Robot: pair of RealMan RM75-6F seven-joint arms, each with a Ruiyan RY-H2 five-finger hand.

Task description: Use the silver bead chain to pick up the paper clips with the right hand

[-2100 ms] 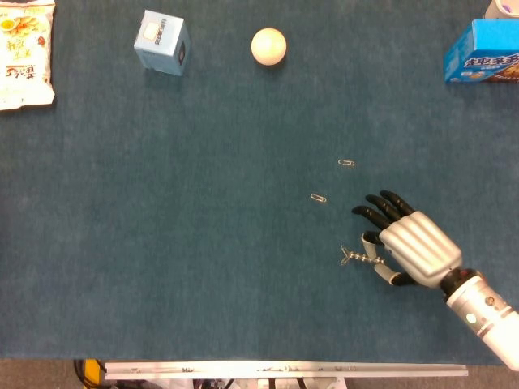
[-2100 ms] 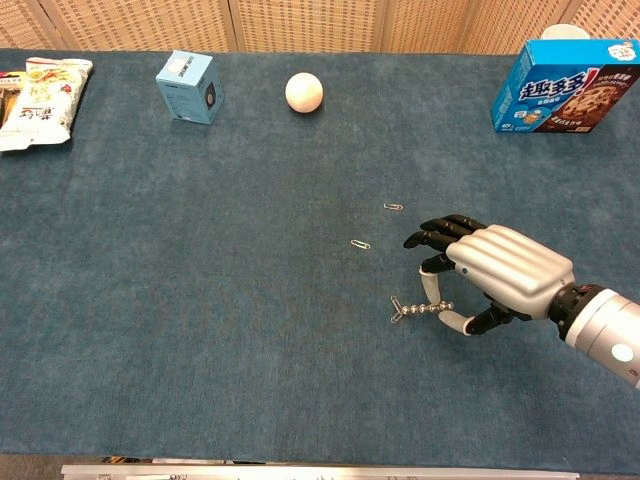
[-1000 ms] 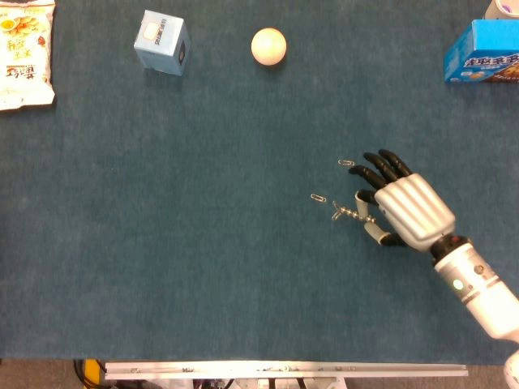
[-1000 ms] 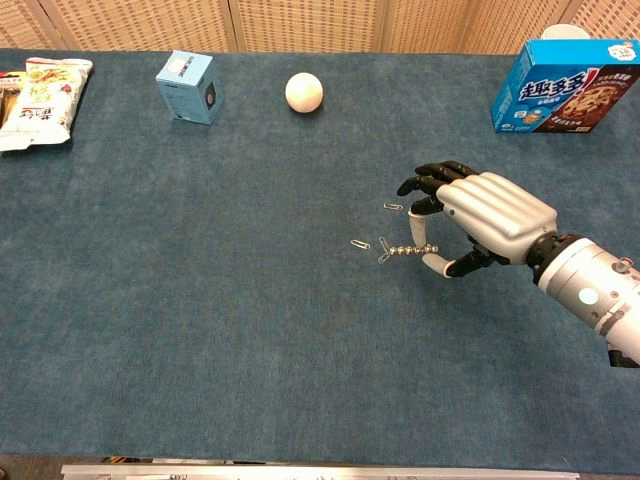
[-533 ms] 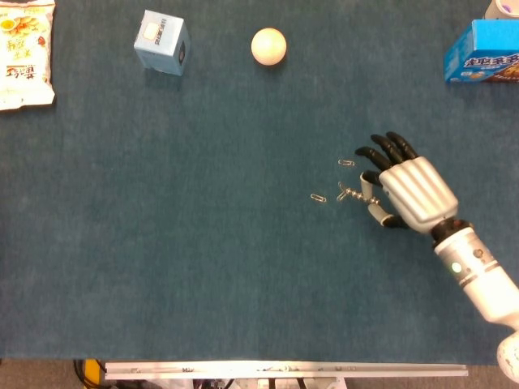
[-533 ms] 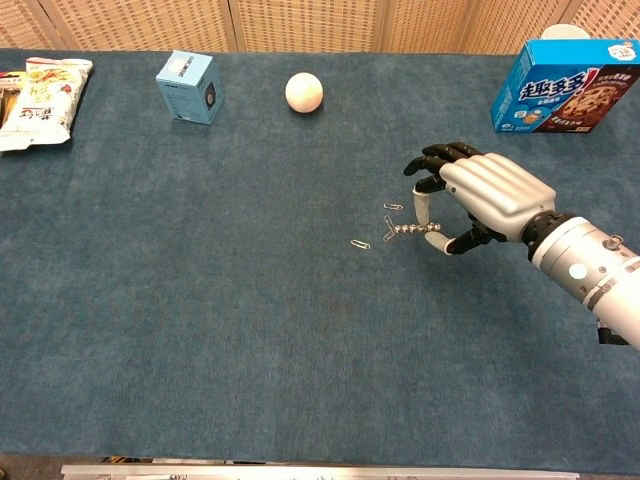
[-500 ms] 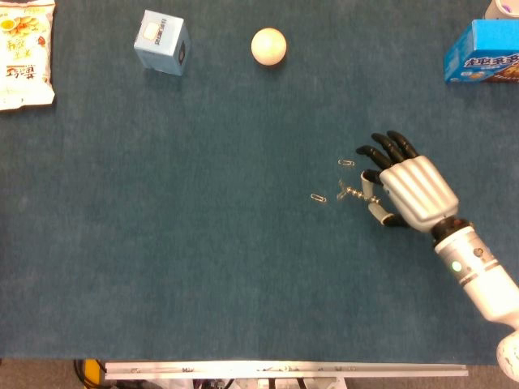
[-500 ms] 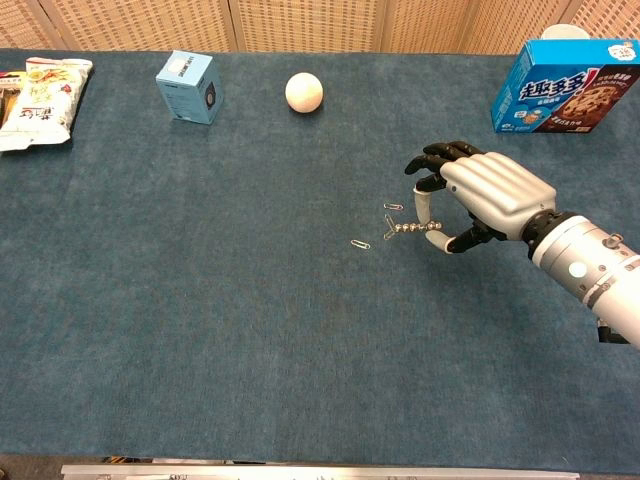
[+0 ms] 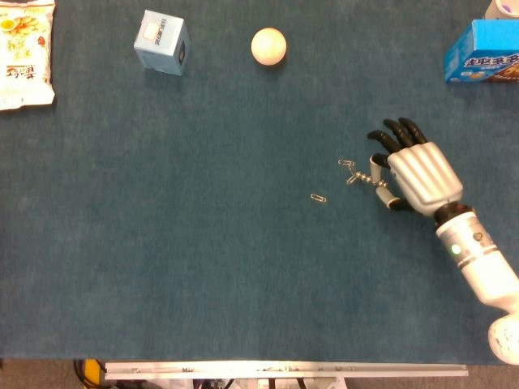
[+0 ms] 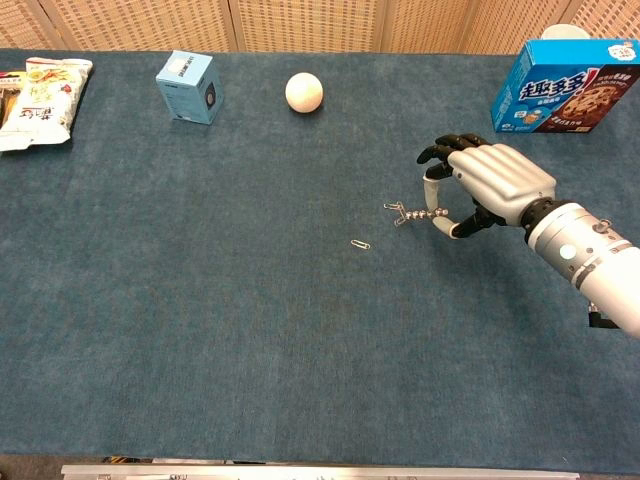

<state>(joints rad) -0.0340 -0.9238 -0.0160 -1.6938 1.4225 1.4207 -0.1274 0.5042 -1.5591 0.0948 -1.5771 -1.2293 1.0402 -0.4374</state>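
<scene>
Bead chain (image 10: 420,214) in right hand (image 10: 488,183) touches paper clip (image 10: 392,207).

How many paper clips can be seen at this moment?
4. One paper clip lies alone on the cloth; another lies just beyond the silver bead chain; two more hang at the chain's tip, held by the right hand. More may be hidden.

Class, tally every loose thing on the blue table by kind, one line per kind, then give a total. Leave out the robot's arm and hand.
Paper clips: 4, two on the cloth and two on the chain
Bead chain: 1
Ball: 1
Boxes: 2
Snack bags: 2
Tub: 1
Total: 11
</scene>
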